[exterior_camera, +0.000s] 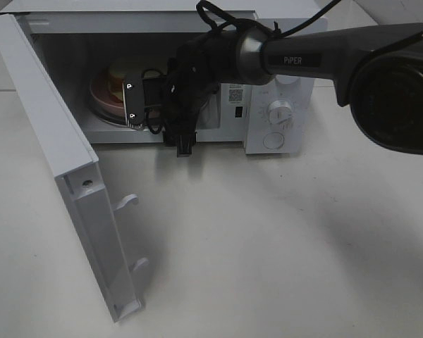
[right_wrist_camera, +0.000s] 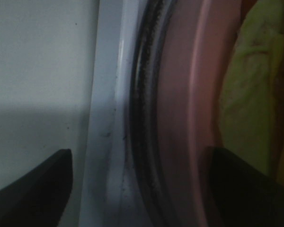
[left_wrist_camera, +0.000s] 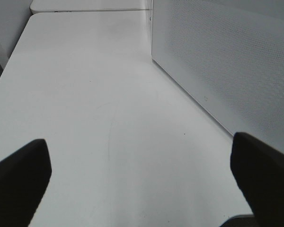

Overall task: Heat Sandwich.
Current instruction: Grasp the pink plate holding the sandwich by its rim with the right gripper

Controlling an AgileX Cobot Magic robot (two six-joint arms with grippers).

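The sandwich point(exterior_camera: 118, 74) lies on a round pink plate point(exterior_camera: 101, 97) inside the open microwave point(exterior_camera: 282, 84). My right gripper point(exterior_camera: 132, 105) reaches into the oven cavity at the plate's near edge. In the right wrist view its jaws stand wide apart on either side of the plate's rim point(right_wrist_camera: 180, 118), and pale green lettuce of the sandwich point(right_wrist_camera: 248, 94) shows beyond it. The right gripper point(right_wrist_camera: 142, 189) is open and holds nothing. My left gripper point(left_wrist_camera: 142, 184) is open above bare white table beside the microwave's perforated side wall point(left_wrist_camera: 227, 61); it does not show in the exterior high view.
The microwave door point(exterior_camera: 49, 141) swings out to the front left, with two latch hooks point(exterior_camera: 129, 202) on its inner edge. Knobs point(exterior_camera: 279, 113) sit on the oven's right panel. A dark turntable rim point(right_wrist_camera: 142, 118) rings the plate. White table point(exterior_camera: 268, 246) spreads in front.
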